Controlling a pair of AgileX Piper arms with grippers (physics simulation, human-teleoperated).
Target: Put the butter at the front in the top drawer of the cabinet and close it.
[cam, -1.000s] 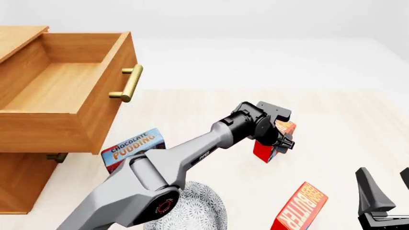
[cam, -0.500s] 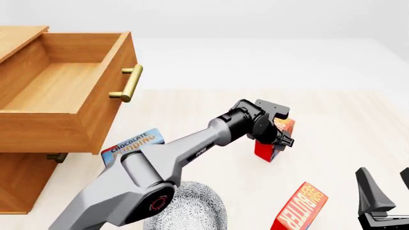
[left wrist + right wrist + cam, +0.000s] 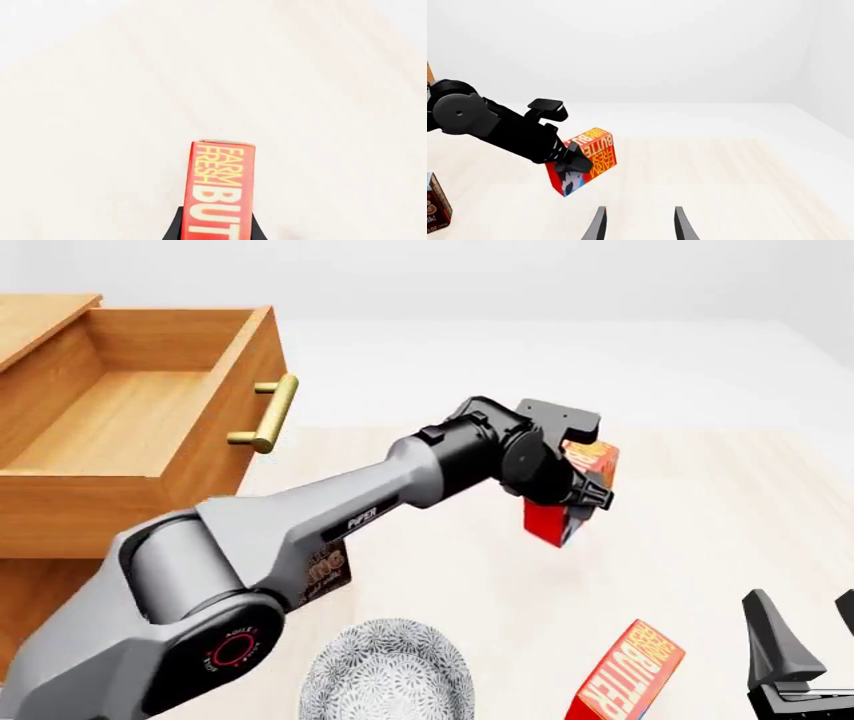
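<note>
Butter (image 3: 561,502) clamped between the jaws of the left gripper (image 3: 571,502), lifted clear of the counter (image 3: 694,500) near its middle, long axis tilted, top leaning away from the cabinet (image 3: 40,570). Top drawer (image 3: 147,430) pulled open, well apart toward the counter's left edge, above the level of the carton; carry therefore leftward and upward over the brass handle (image 3: 274,413). Right gripper (image 3: 637,225) idle near the front right corner, jaws parted and empty, beside the second carton (image 3: 627,670).
</note>
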